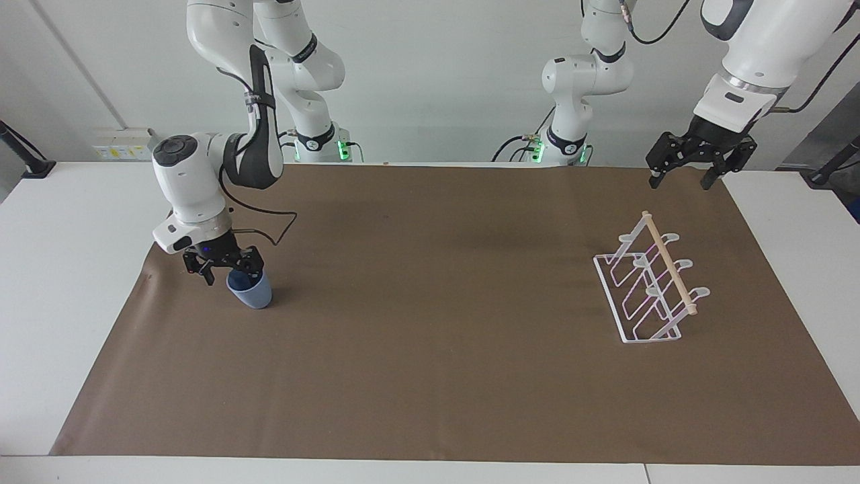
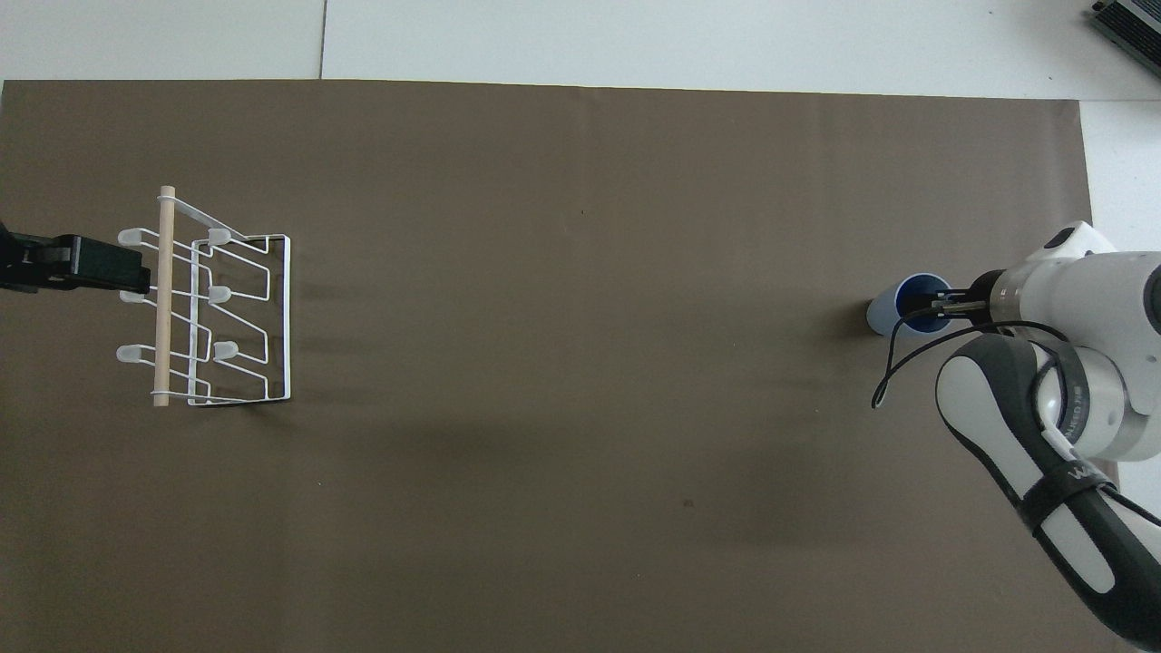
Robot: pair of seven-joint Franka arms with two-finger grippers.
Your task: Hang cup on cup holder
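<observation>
At right arm's table end, right gripper (image 1: 228, 269) is open at cup (image 1: 251, 292).

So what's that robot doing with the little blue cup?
The right gripper is open at the rim of the cup, which tilts at the right arm's end of the brown mat. The cup holder stands at the left arm's end with nothing on it. The left gripper waits in the air, open, near the cup holder.

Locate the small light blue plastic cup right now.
The small light blue plastic cup sits tilted on the brown mat at the right arm's end of the table, the right hand open at its rim, with the white wire cup holder at the left arm's end.
</observation>
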